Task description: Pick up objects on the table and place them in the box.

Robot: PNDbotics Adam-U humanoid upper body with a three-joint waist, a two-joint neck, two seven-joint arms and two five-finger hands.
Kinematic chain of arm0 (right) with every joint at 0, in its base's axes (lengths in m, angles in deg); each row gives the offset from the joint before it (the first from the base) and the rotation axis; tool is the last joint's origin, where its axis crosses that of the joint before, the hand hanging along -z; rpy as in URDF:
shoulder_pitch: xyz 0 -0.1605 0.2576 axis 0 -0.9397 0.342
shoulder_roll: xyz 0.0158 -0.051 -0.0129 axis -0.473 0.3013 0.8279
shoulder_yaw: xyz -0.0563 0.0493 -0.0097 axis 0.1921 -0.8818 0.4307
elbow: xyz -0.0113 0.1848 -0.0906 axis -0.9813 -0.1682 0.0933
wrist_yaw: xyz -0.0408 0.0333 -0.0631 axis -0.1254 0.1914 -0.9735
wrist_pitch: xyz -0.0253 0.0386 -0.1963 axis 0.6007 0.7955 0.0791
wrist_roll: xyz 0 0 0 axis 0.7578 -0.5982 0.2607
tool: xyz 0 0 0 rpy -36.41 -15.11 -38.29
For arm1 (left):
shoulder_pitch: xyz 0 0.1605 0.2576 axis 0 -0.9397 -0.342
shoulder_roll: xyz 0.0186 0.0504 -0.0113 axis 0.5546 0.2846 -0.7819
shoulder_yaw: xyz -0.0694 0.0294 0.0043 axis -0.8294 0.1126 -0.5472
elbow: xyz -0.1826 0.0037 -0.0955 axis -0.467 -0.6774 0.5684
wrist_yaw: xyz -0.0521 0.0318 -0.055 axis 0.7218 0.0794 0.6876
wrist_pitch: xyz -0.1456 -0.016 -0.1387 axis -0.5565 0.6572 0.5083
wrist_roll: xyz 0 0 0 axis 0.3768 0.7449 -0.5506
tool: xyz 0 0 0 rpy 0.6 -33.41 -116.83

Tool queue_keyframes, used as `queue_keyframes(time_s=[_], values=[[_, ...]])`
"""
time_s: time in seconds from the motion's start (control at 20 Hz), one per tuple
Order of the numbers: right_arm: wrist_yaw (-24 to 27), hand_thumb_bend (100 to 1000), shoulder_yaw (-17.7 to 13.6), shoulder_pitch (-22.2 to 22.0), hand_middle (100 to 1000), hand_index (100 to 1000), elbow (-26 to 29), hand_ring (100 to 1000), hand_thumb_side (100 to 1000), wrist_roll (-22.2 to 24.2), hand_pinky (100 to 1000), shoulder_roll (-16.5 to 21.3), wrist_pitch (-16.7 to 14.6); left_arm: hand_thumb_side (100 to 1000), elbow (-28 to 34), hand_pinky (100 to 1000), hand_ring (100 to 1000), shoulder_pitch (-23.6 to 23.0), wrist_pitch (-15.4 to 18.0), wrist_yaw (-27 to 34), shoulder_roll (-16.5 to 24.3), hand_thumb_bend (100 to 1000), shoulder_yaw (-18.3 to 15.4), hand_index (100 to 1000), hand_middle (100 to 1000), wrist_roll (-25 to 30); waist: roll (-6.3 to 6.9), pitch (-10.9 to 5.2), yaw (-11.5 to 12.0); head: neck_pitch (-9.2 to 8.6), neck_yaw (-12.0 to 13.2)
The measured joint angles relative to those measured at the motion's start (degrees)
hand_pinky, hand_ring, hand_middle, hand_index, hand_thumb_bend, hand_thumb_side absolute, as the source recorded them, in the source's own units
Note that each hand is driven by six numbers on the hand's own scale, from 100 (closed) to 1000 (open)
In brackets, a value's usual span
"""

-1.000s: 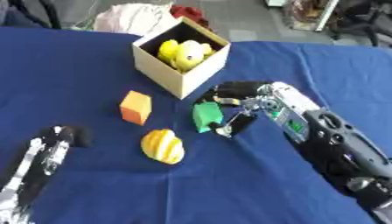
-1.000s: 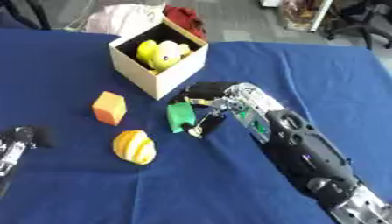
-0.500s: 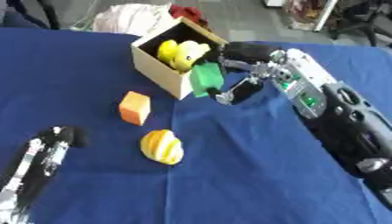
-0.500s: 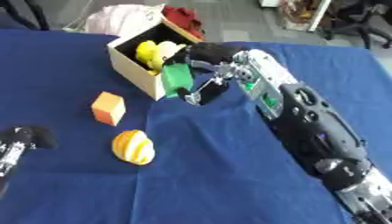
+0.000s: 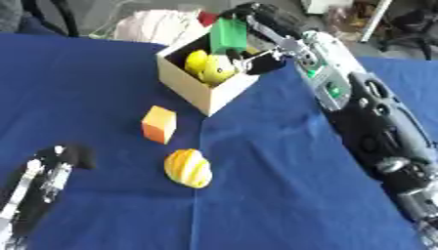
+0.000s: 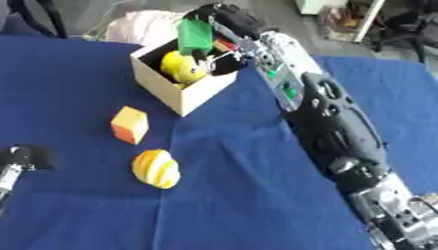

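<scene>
desk: the blue-covered desk [image 5: 256, 195] has wide bare cloth on the near side of the right hand and along its forearm; its far edge runs just behind the hand, with a pale bundle [image 5: 158, 25] and something red past it.
box: the open cardboard box [image 5: 205, 90] stands directly under the right hand, turned corner-on, and its near corner points toward the things left on the cloth.
box contents: a yellow toy and a yellow round thing lie inside, just beneath the hand.
right hand: the right hand [image 5: 256, 19] is raised over the box mouth, fingers curled round a green block [image 5: 229, 35]; the arm comes up from the lower right and stretches across the cloth to the far edge.
green block: it is held upright in the right hand, above the box opening and clear of the yellow things below it.
orange cube: the orange cube [image 5: 159, 124] sits on the cloth, well on the near side of the hand, just beyond the box's near corner.
yellow striped croissant: the yellow striped croissant [image 5: 187, 168] lies nearer still than the cube, apart from it.
left hand: the left hand [image 5: 47, 176] rests at the lower left corner, far from the box, fingers bent and holding nothing.
</scene>
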Motion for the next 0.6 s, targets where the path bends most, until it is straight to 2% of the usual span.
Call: queue_keyframes(time_s=[0.1,0.2,0.25,0.3,0.35,0.5,0.6], values=[[-3.39,100,-1.69,0.16,740,935,-3.27,662,183,-2.19,701,-2.06,0.33,795,0.15,671,574,0.31,0.0,0.14,0.0,100,0.29,664,512,0.25,0.0,0.0,0.82,-0.27,-0.44],[-6.14,100,-3.13,0.18,849,993,-6.19,774,190,-2.99,775,-3.61,0.92,795,0.18,671,574,0.48,0.03,0.33,0.0,100,0.41,664,512,0.49,0.0,0.0,1.39,-0.5,-0.75],[-7.3,100,-3.71,0.18,849,993,-7.49,774,190,-2.91,775,-4.19,1.34,795,0.18,671,574,0.48,0.01,0.39,0.0,100,0.5,664,512,0.56,0.0,0.01,1.54,-0.53,-0.81],[-8.31,100,-4.16,0.18,930,1000,-8.51,861,191,-2.63,839,-4.6,1.84,795,0.18,671,573,0.49,-0.01,0.41,0.0,100,0.59,664,512,0.58,0.0,0.01,1.62,-0.61,-0.86],[-9.21,100,-4.59,0.2,961,1000,-9.27,898,187,-2.24,866,-4.83,2.42,796,0.18,671,573,0.49,-0.02,0.43,0.0,100,0.61,664,512,0.59,0.0,0.01,1.64,-0.7,-0.92],[-10.72,100,-5.41,0.5,1000,1000,-9.79,954,263,-1.56,901,-5.06,4.2,798,0.18,671,573,0.49,-0.03,0.44,0.0,100,0.61,664,512,0.6,0.0,0.01,1.52,-0.76,-0.97],[-11.23,100,-5.51,0.49,1000,1000,-9.75,958,239,-1.54,905,-5.04,4.88,797,0.18,671,573,0.49,-0.03,0.44,0.0,100,0.61,664,511,0.6,0.0,0.01,1.3,-0.77,-0.97]])
